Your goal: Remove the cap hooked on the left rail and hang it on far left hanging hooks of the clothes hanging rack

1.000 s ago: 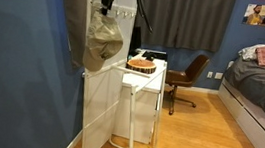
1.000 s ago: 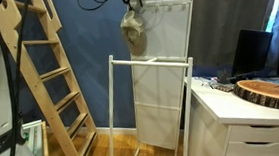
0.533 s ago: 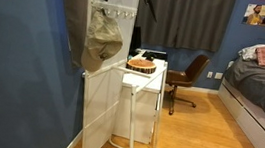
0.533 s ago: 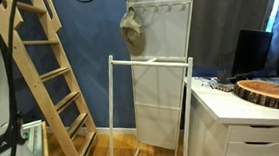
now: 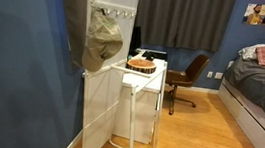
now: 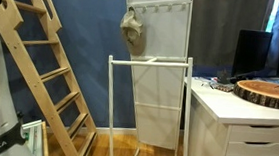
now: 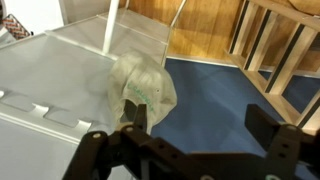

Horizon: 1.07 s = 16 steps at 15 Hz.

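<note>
Hand (image 7: pixel 200 115) wide open, empty, poised above cap (image 7: pixel 148 90) hanging on rack (image 7: pixel 60 60), pointing down

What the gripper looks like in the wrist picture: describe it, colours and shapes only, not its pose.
In the wrist view the gripper is matte black throughout: two blocky, angular fingers on jointed linkage bars, rising from a dark body along the lower edge. No markings or cables can be made out. The arm shows at the left edge of the second exterior view.

floor: wood floor (image 5: pixel 200 142) | on it: rack (image 6: pixel 160 102), ladder (image 6: pixel 62 70), desk (image 6: pixel 241 126) | desk: wood slab (image 6: pixel 267 93)
</note>
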Each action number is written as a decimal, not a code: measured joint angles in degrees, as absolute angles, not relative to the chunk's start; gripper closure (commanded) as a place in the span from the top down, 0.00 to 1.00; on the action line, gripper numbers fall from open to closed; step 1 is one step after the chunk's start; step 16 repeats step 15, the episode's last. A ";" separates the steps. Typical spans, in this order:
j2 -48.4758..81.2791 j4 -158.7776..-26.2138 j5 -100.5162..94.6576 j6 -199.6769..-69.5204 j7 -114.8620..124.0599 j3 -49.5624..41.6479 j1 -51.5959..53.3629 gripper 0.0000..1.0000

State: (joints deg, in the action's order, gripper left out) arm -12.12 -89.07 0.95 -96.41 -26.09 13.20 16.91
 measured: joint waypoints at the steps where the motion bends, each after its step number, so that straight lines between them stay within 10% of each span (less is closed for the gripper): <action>1: -14.41 -90.75 1.96 -95.01 -24.68 13.16 16.91 1.00; 16: -46.36 -117.62 4.29 -96.15 -10.35 9.34 16.75 1.00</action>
